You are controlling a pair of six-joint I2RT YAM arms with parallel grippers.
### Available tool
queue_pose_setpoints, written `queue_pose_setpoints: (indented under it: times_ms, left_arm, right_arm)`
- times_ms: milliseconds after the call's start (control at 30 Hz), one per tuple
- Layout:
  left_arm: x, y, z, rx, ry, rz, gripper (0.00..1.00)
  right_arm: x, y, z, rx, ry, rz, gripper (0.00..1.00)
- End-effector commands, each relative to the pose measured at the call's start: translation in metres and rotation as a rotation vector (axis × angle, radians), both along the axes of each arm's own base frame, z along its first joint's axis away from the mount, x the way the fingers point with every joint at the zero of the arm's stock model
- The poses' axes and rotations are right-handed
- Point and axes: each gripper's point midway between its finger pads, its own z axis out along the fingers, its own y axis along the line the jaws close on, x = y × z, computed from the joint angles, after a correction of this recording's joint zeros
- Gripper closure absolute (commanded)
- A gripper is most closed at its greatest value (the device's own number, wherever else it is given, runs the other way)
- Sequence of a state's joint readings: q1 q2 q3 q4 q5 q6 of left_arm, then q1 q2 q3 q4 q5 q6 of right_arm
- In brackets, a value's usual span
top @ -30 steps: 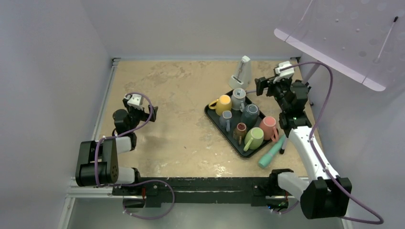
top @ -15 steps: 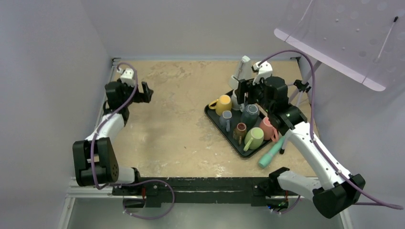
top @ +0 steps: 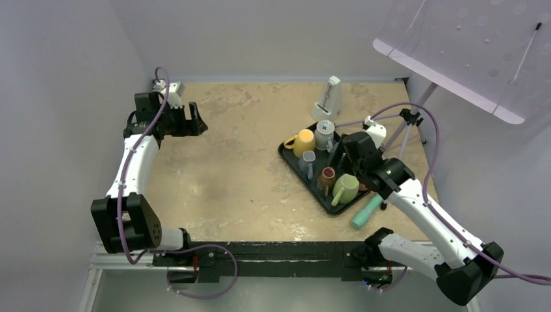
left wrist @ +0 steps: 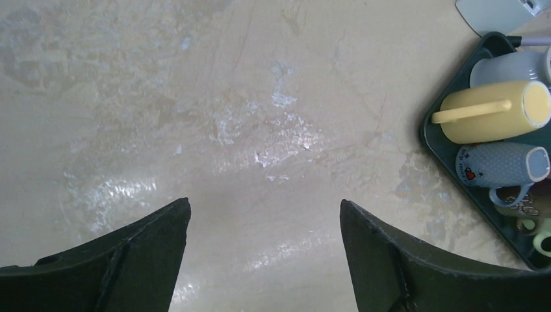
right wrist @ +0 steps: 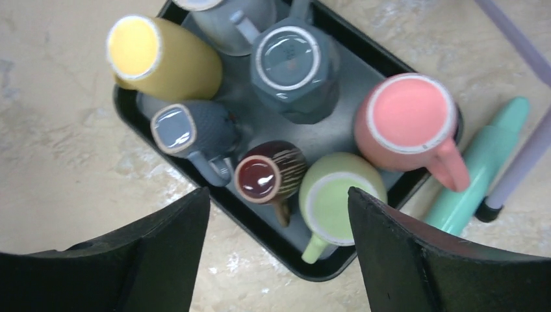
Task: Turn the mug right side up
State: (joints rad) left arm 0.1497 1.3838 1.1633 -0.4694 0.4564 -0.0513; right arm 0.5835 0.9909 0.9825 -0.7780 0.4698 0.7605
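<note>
Several mugs stand bottom up on a black tray point(right wrist: 260, 231): yellow point(right wrist: 162, 58), grey point(right wrist: 227, 19), dark teal point(right wrist: 295, 68), pink point(right wrist: 409, 123), blue-grey point(right wrist: 195, 133), brown point(right wrist: 269, 172) and green point(right wrist: 338, 198). My right gripper point(right wrist: 278, 192) hangs open above the tray's near side, over the brown and green mugs, touching nothing. In the top view it point(top: 343, 155) hides the teal and pink mugs. My left gripper point(top: 195, 119) is open at the far left, over bare table point(left wrist: 260, 130); the tray point(left wrist: 432, 130) shows at its right edge.
A metronome point(top: 329, 97) stands behind the tray. A teal marker point(top: 367, 211) lies right of the tray. A tripod point(top: 409, 120) carrying a translucent panel point(top: 468, 45) stands at the back right. Walls close the left and far sides.
The left arm rose and its gripper turned. The right arm swung toward the near side and down from behind the tray to above it. Both jaws narrowed a little.
</note>
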Motion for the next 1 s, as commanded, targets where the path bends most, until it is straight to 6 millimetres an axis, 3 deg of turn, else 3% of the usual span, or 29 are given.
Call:
queue_pose_setpoints:
  times_ms: [0,100,300,400,633,967]
  left_arm:
    - [-0.015,-0.007,0.012,-0.054,0.049,0.029,0.12]
    - [-0.014,-0.005,0.01,-0.047,0.051,0.037,0.12]
    - [-0.017,-0.003,0.014,-0.022,0.034,0.035,0.13]
    - [-0.018,-0.003,0.013,-0.018,0.035,0.034,0.13]
    - [-0.017,-0.002,0.013,-0.006,0.029,0.028,0.14]
    - [-0.016,-0.001,0.012,0.002,0.027,0.028,0.14]
  right_arm:
    - [0.007,-0.043,0.006,-0.056,-0.062,-0.188,0.19]
    - [0.024,-0.059,-0.002,-0.018,-0.038,-0.168,0.18]
    - [0.036,-0.093,-0.027,-0.013,0.003,-0.201,0.12]
    - [0.042,-0.099,-0.032,0.044,-0.011,-0.183,0.13]
    - [0.046,-0.091,-0.059,0.1,0.056,-0.134,0.17]
    - [0.052,-0.074,-0.069,0.235,0.033,-0.147,0.31]
